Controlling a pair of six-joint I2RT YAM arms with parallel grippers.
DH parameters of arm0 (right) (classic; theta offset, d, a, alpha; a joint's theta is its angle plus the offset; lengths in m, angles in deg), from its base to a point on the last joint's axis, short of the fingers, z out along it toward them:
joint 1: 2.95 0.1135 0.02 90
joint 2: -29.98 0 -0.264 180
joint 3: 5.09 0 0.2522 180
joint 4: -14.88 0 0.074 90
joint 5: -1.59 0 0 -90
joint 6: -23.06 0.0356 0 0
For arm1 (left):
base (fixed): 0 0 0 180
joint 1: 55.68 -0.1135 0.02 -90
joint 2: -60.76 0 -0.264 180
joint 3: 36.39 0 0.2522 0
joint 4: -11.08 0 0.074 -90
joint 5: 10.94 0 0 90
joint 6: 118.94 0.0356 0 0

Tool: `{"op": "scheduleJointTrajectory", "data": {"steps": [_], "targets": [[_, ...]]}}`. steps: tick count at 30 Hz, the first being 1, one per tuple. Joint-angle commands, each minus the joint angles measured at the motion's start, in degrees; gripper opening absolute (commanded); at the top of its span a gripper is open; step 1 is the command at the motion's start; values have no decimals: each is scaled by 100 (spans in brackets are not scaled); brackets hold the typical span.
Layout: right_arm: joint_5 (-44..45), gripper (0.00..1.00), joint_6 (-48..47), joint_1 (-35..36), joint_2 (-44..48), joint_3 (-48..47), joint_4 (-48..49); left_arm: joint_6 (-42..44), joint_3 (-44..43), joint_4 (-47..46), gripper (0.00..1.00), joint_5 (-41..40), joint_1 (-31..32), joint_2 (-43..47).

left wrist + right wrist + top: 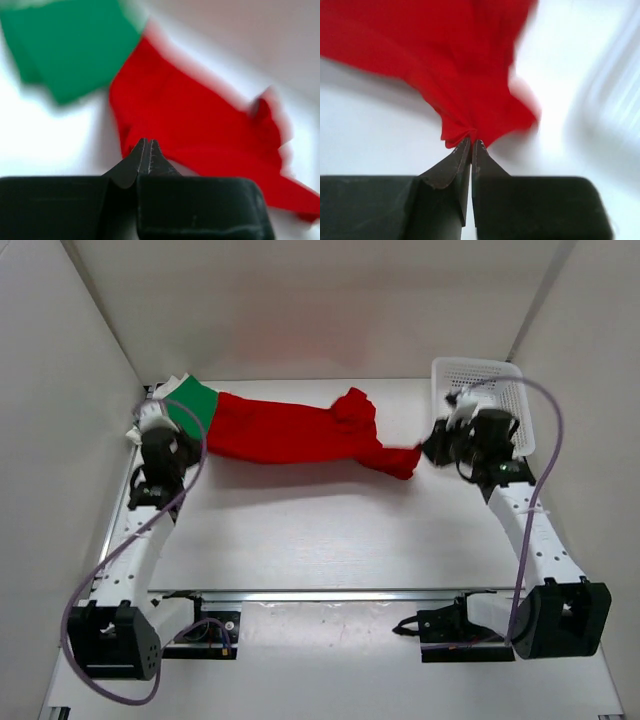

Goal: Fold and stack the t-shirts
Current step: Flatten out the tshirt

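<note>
My right tool (471, 145) was closed tight on a bunched corner of the red shirt (290, 430), the cloth fanning out from the tips. That shirt lay stretched in a long band across the far half of the desk (320, 530), its right end drawn to a point at my right tool, just beside the basket (500, 380) in the far right corner. My left tool (146, 147) was also closed, jaws pressed together. The red hem came right up to its tips, but the blur kept me from telling whether any cloth was caught there. The green shirt (195, 400) sat flat in the far left corner, its right edge touching the red one.
</note>
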Motion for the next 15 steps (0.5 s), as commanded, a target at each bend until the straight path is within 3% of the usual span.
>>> {"op": "scheduleJointTrajectory", "data": {"steps": [1,6,9,12,13,14,15], "targets": [[755,0,-68,250,903,884,-284,-353,1418,-427,1,-32,-339,530],[1451,0,897,1251,1870,2386,-1041,-786,2510,-314,8,339,-544,1260],[1734,0,1338,1428,2398,2827,-1542,-751,2775,-85,22,329,-648,1681],[2541,2,1873,2260,2909,2715,-1868,-733,2733,265,45,303,-675,1831],[2611,7,1910,2324,2997,2662,-1938,-698,2732,302,57,303,-675,1841],[2420,10,2006,2308,2963,2601,-1999,-672,2697,407,77,286,-719,1867],[2053,19,1937,2160,2945,2530,-2026,-672,2697,443,91,372,-737,1876]]}}
